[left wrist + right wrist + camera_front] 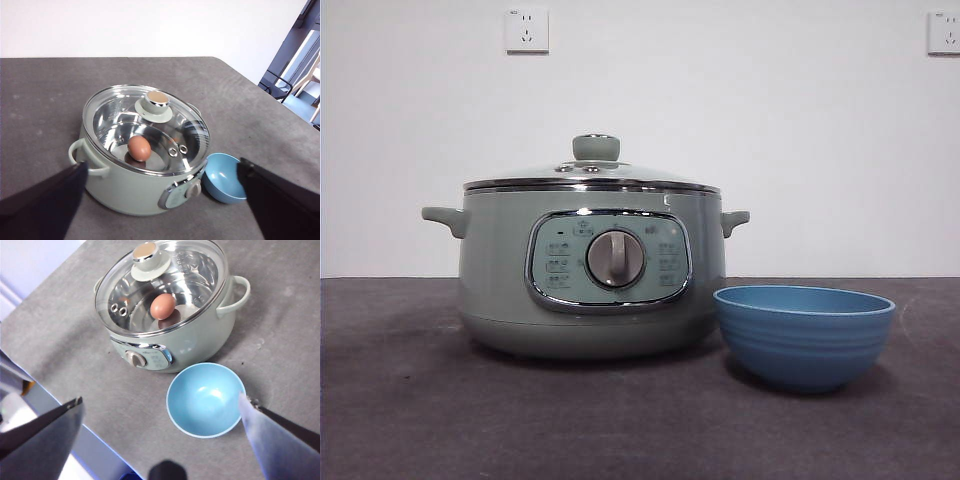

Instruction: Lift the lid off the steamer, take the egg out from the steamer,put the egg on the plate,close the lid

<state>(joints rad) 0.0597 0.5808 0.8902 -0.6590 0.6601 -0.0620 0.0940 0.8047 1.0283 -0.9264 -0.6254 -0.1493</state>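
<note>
Left end effector [160, 200] hangs high over the surface [45, 100], jaws spread wide, gripping nothing; steamer and bowl sit framed between the two dark jaws. Right end effector [160, 435] likewise raised and released, jaws far apart, with the bowl between them in its view. Neither arm shows in the front view.

Steamer [590, 270]: round, pale sage-green, smooth glossy body, two small side handles. Chrome-framed control panel on the near face, grey dial at centre, small printed icons around it.

Lid [592, 172]: seated on the steamer, closed. Slightly domed clear glass, chrome rim, pale green knob with a shiny cap, two small metal-ringed vent holes. Strong reflections on the glass.

Egg [139, 148]: brown, smooth, oval, seen through the glass, lying on the polished steel floor inside the pot. Hidden in the front view.

Plate [804, 335]: a blue bowl, matte, faint horizontal ribs on the outside, lighter rim, nothing in it. Stands just right of the steamer and a little nearer, close but apparently not touching.

Surface: dark grey, mottled, slightly rough. Far side: plain white wall with two white sockets [527, 30] high up. Nothing stands between either end effector and the lid knob.
</note>
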